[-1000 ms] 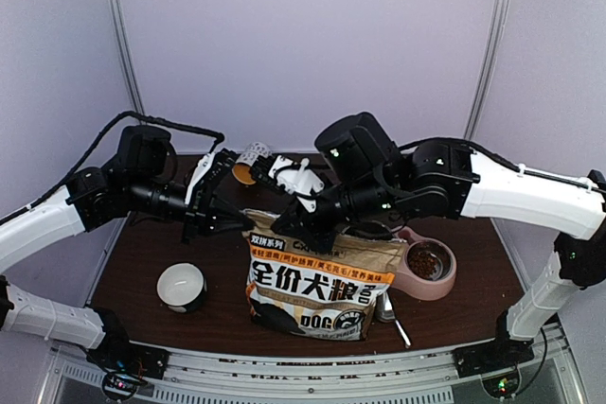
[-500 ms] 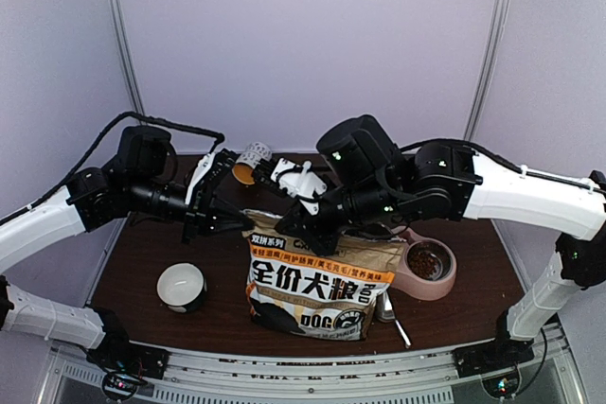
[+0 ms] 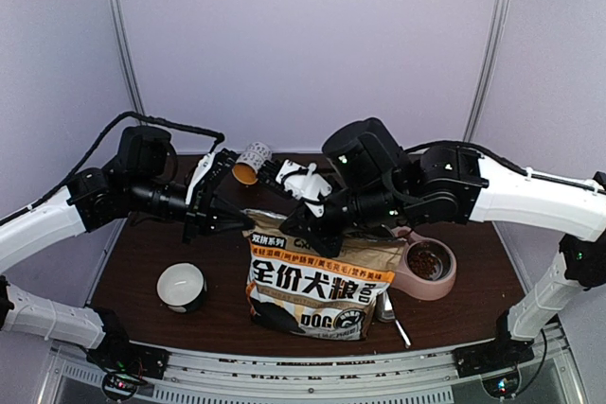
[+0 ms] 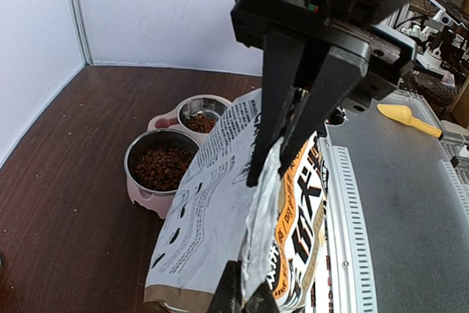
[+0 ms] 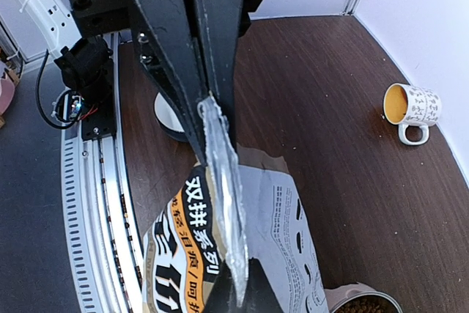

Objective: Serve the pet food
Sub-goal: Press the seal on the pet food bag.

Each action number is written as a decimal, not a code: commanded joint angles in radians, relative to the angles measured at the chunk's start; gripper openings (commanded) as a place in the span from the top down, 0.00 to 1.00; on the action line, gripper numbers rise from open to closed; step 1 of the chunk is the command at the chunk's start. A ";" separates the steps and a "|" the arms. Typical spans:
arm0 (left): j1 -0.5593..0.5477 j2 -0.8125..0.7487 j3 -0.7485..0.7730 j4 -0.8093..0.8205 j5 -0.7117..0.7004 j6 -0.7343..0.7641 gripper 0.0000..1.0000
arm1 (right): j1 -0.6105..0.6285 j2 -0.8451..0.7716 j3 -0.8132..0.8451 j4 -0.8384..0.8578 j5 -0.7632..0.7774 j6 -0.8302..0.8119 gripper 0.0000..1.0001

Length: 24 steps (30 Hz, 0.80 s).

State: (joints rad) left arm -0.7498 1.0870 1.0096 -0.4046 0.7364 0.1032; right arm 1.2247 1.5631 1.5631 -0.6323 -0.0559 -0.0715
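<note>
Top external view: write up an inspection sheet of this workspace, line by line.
Surface: dark brown wooden table.
Job's things: pet food in both cups of the pink double bowl; bag standing upright.
Clutter: white bowl; mug on its side; spoon beside the bag.
Grippers: left gripper and right gripper each shut on the bag's top seam.
Cables: black cable looped over the left arm.
Surroundings: pale walls; nothing else seen.
</note>
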 commanded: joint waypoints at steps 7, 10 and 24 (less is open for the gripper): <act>0.017 -0.056 0.020 0.062 0.092 -0.010 1.00 | -0.034 -0.057 -0.049 -0.184 0.180 0.013 0.98; 0.018 -0.056 0.019 0.061 0.092 -0.010 1.00 | -0.034 -0.068 -0.060 -0.188 0.183 0.015 0.93; 0.023 -0.060 0.018 0.062 0.089 -0.008 1.00 | -0.034 -0.104 -0.101 -0.181 0.213 0.026 0.85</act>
State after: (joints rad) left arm -0.7406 1.0870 1.0077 -0.4007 0.7368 0.1036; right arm 1.2266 1.5078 1.5009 -0.6426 -0.0139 -0.0498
